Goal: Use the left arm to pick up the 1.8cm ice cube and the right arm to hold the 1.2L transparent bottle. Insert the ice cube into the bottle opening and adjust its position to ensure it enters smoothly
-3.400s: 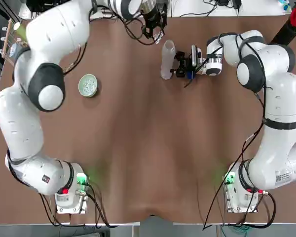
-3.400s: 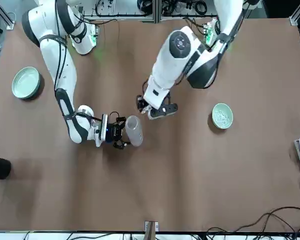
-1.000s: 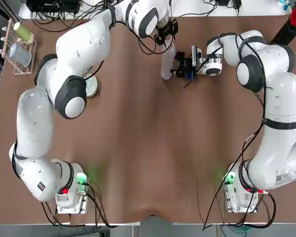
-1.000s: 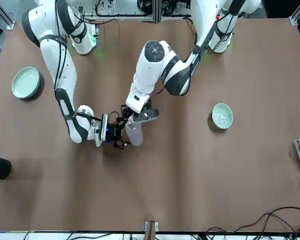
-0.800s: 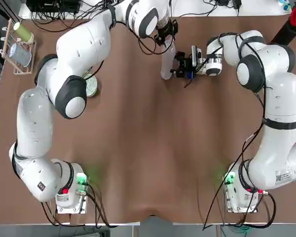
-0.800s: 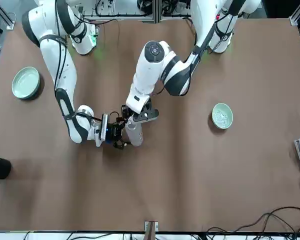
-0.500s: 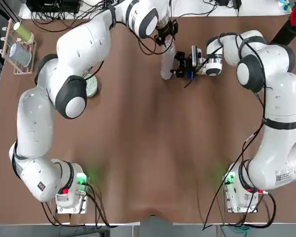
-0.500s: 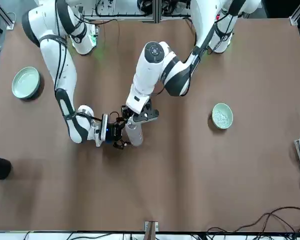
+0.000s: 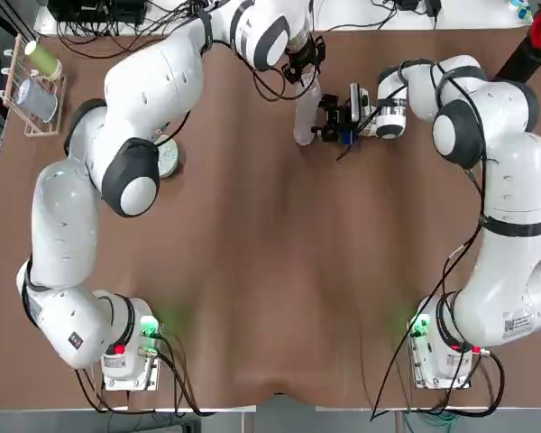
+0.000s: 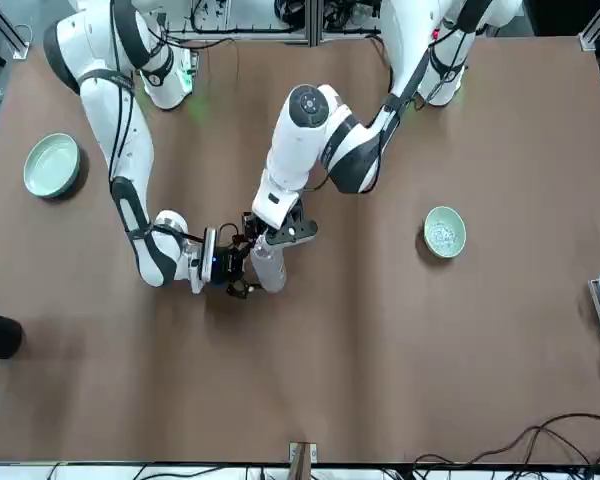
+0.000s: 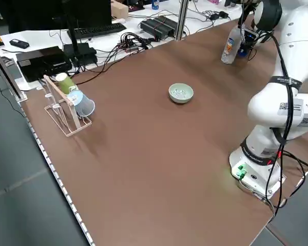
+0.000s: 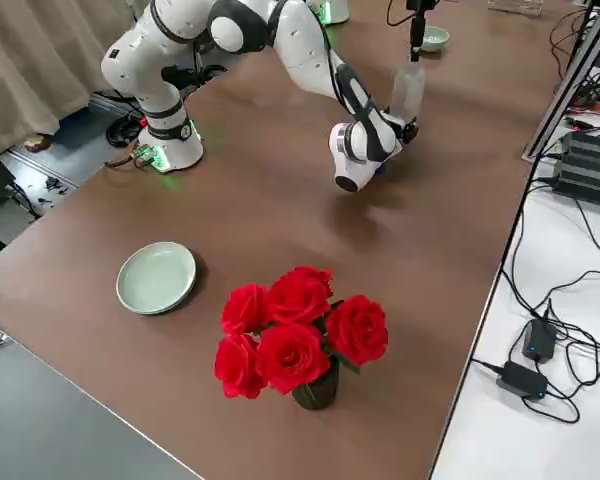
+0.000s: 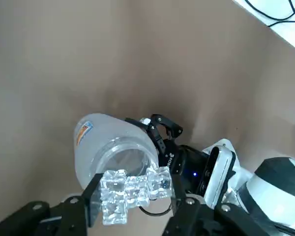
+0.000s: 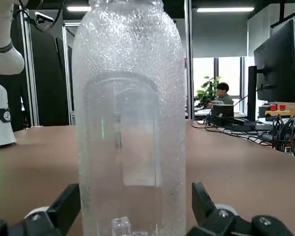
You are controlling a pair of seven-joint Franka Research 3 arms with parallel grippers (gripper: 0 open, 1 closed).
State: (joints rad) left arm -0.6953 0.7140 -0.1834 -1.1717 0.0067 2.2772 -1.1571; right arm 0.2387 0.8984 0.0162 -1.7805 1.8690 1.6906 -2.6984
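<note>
Two arms at work, one bottle, one small load of ice.

Item 1: left pincer [image 13: 130, 196]. Over the last few seconds it has swung in from beside the bottle to a station directly above the neck; over the last second it has not shifted. Its fingers are drawn in tight on the ice cube [image 13: 130, 189] (in the left wrist view the clear lump looks like several small blocks joined in a row, not a single die). The ice hangs just over the bottle opening [image 13: 125, 157], not yet inside, as far as that view shows.

Item 2: bottle [image 10: 268, 265]. Clear, cloudy-walled, upright on the worktop [image 9: 270, 253], well in from the edge opposite the arms' bases. Unmoved since the earlier pictures.

Item 3: right pincer [image 9: 329, 115]. Lies level, low against the worktop, one finger [image 14: 64, 209] on each side of the bottle's lower body. Whether the fingers press on the wall or stand a little off it cannot be told. Unchanged throughout.

Item 4: green bowl [image 9: 162, 155], holding more ice, now partly under the left arm in the top view. Second green dish [image 12: 156, 277] and a bunch of red roses [image 12: 300, 325] well apart on the right arm's side.

Reading: approach done, alignment reached. Remaining step is judged to be release or a slight lowering; the lump looks nearly as wide as the mouth, so it may catch on the rim and need nudging.
</note>
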